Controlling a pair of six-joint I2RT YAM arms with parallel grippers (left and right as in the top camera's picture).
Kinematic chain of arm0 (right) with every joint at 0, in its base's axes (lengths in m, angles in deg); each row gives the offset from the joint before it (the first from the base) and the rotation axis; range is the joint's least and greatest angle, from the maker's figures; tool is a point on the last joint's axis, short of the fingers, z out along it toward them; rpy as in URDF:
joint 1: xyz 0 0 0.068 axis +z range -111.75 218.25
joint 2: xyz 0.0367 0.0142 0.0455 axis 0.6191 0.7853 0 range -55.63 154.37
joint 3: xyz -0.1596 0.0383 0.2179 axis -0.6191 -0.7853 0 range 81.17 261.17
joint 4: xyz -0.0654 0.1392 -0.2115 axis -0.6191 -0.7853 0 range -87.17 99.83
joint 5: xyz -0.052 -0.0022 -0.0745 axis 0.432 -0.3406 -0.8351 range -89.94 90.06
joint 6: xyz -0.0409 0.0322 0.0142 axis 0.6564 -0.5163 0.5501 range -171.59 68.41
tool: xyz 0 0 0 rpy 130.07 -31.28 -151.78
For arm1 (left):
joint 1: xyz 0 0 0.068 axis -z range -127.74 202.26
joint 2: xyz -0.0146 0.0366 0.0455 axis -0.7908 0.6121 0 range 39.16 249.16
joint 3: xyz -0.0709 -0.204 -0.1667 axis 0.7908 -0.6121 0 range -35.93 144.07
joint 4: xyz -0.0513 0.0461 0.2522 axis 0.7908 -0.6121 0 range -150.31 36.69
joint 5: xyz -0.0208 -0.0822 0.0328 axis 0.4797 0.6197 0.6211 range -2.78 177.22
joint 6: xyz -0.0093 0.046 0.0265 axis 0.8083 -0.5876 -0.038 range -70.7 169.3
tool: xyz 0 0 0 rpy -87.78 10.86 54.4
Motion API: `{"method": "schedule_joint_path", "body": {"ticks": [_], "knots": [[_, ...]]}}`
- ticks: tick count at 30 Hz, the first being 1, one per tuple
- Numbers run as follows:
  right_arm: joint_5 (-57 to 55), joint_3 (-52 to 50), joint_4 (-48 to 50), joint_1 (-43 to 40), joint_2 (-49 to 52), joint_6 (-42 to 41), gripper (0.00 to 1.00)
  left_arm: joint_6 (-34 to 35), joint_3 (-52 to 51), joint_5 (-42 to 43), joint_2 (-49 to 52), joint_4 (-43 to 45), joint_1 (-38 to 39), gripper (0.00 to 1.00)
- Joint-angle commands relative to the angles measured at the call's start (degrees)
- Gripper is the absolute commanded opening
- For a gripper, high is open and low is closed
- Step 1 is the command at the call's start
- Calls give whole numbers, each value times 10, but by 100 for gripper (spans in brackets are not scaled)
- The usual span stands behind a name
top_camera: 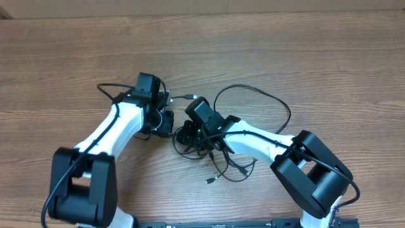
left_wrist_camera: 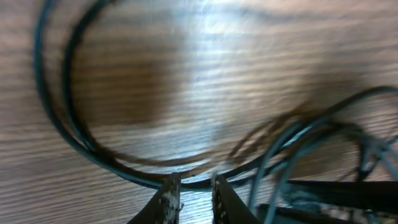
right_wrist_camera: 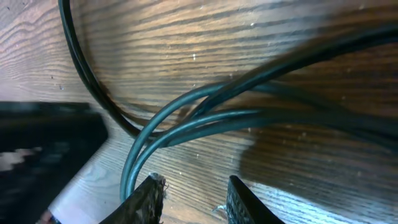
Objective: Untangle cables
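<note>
1. The surface (top_camera: 316, 50) is mid-brown wood with fine darker grain lines running across it. Both wrist views show pale glare streaks on it.
2. The cables (top_camera: 266, 98) are black from overhead. Close up they look very dark teal-black with a thin glossy highlight.
3. Up and left of the tangle (top_camera: 229, 168), one plug end (top_camera: 188, 97) is silver. Another silver tip (top_camera: 209, 181) lies just down-left of the tangle.
4. The left arm (top_camera: 111, 130), its gripper at the tangle's left edge, has white links and black joints.
5. The right arm (top_camera: 259, 140), reaching over the tangle, is also white and black, with a small green light (top_camera: 201, 131) at its head.
6. Both arms' jaws are dark with pale, scuffed, speckled edges.
</note>
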Motion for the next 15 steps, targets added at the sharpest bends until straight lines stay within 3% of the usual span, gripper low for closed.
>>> {"method": "schedule_joint_path", "body": {"ticks": [1, 15], "knots": [[-18, -2, 2, 0, -21, -4, 33, -12, -7, 4, 38, 0, 2, 17], [-19, -2, -6, 0, -21, -4, 33, -72, 4, 132, 46, -42, 0, 6]]}}
